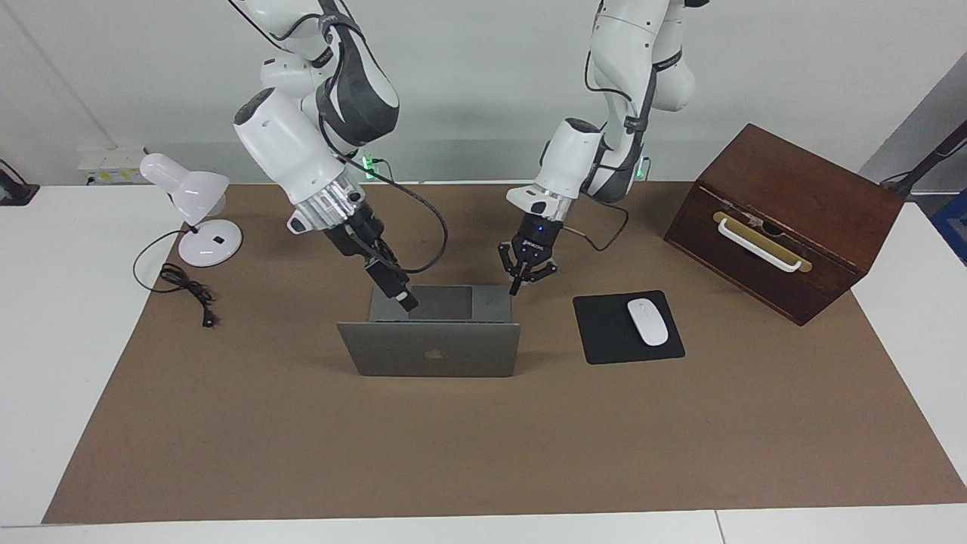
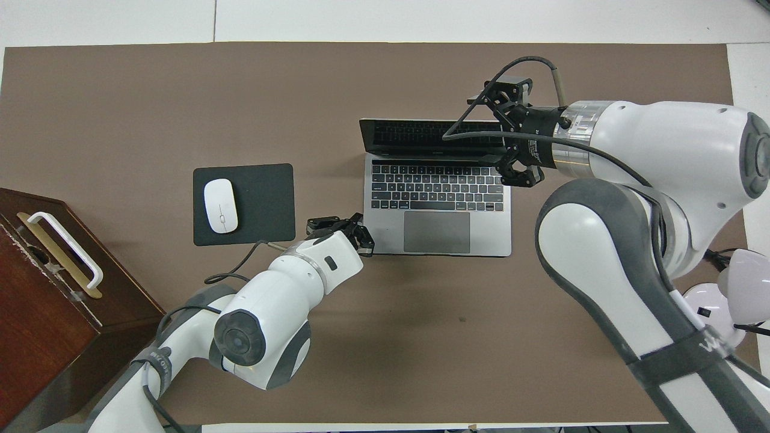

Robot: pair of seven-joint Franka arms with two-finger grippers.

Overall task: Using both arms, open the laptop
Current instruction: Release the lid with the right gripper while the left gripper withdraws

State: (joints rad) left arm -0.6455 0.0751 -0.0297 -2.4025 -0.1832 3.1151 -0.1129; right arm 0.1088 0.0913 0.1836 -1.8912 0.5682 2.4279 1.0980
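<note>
Silver-grey, the laptop (image 1: 428,349) stands open mid-mat, lid upright and hiding its keys in the facing view; my left gripper (image 1: 516,287), fingertips pressed together, sits at its deck corner nearest the mouse pad (image 1: 627,327). My right gripper (image 1: 406,302) hangs over the deck's lamp-side edge; I cannot tell its fingers' state.

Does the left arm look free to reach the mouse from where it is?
Probably yes. The left gripper, shut, is at the laptop's corner on that arm's end of the table; the mouse lies on its pad beside the laptop with only bare table between.
</note>
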